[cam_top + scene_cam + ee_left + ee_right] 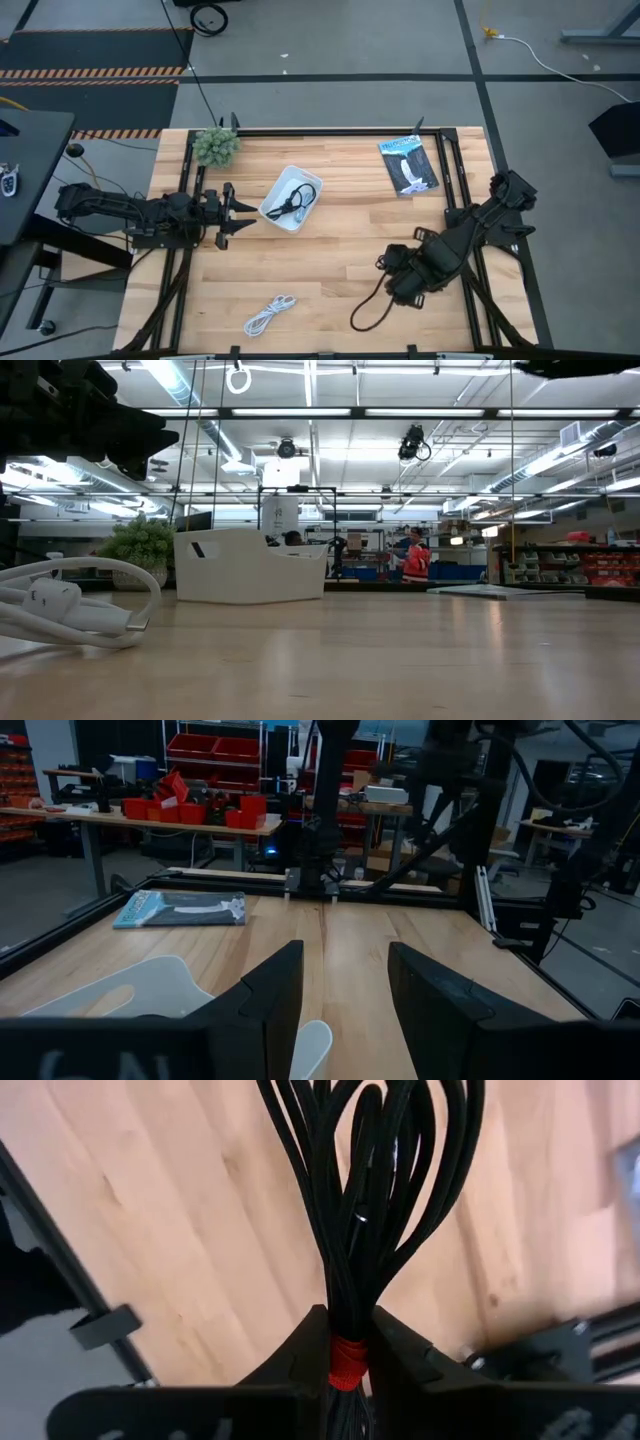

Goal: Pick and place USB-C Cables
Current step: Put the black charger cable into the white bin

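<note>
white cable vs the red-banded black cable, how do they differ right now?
The white cable lies loose on the table near its front edge, untouched; the black cable with the red band is pinched at that band between the right gripper fingers. The white one is a small compact coil; the black one trails out in long loops. Neither is in the white tray.

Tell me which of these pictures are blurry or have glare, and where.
Low view: the white cable close to the lens is soft, and the ceiling strip lights glare. Left wrist view: the open left gripper and the tray are out of focus. Right wrist view: the black bundle with the red band, gripped by the right gripper, is fairly sharp; the wood behind it blurs.
</note>
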